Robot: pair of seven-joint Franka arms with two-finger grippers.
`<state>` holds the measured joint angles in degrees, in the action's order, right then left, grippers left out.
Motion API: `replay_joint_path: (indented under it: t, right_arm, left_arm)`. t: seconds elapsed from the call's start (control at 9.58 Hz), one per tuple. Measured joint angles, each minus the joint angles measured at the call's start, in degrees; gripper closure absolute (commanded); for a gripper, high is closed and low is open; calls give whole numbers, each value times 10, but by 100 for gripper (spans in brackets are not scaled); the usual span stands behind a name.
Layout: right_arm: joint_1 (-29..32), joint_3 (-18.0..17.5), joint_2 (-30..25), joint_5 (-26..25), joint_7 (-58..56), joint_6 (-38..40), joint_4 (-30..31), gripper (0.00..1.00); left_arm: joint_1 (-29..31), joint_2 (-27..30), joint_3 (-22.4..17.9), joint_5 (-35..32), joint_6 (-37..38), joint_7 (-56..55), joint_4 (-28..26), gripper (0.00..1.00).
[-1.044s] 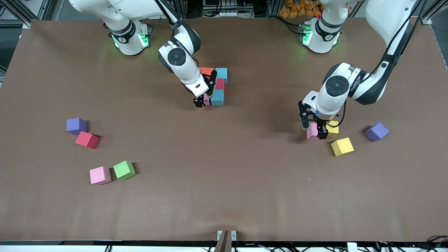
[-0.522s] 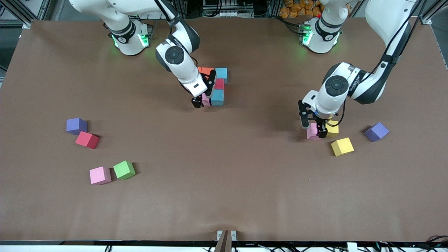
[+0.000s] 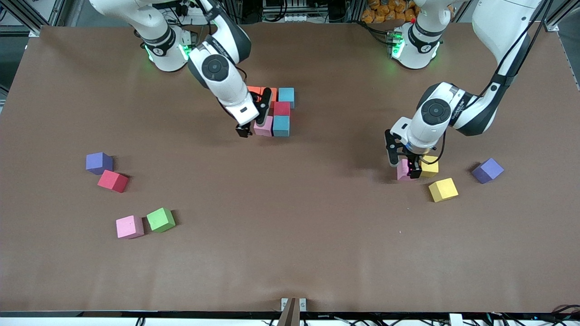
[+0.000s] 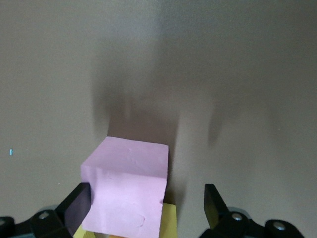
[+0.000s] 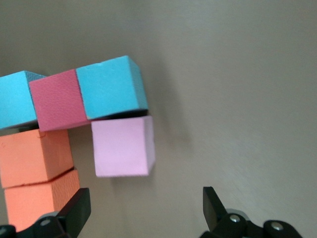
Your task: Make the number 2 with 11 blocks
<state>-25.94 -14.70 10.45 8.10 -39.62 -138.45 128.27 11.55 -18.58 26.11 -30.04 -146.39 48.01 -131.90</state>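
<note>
Standing part-built on the brown table, the number 2 sits close to the robots' bases, between them and somewhat toward the right arm's end. Its long axis runs from the bases toward the front camera. In the front view a light blue cube and an orange cube lie in the row nearest the bases, a crimson cube comes next toward the camera, and a second light blue cube with a pink cube touching it form the row nearest the camera.

The right wrist view shows two orange cubes side by side, where the front view has them partly hidden by the arm.

The right gripper hangs just over the pink cube's outer edge with its fingers spread and nothing between them.

Toward the left arm's end, the left gripper is down around another pink cube, fingers spread on either side of it; I cannot tell whether they touch it. A yellow cube is just beside it, which the left wrist view shows only as a sliver. Another yellow cube lies nearer the camera, and a purple cube is farther out.

Toward the right arm's end lie a purple cube beside a crimson cube, and, nearer the camera, a pink cube beside a green cube.
</note>
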Motion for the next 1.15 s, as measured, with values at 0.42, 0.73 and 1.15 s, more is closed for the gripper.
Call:
replay_joint_path:
  t: [0.42, 0.73, 1.15]
  right_arm:
    - [119, 79, 15, -3, -62, 25, -67, 0]
    - [247, 84, 61, -3, -108, 21, -111, 0]
    - [264, 108, 139, -1, -30, 10, -190, 0]
  left_arm:
    - [2, 0, 0, 0, -5, 0, 1, 0]
    - [8, 0, 0, 0, -7, 2, 5, 0]
    - [9, -13, 0, -1, -16, 2, 8, 0]
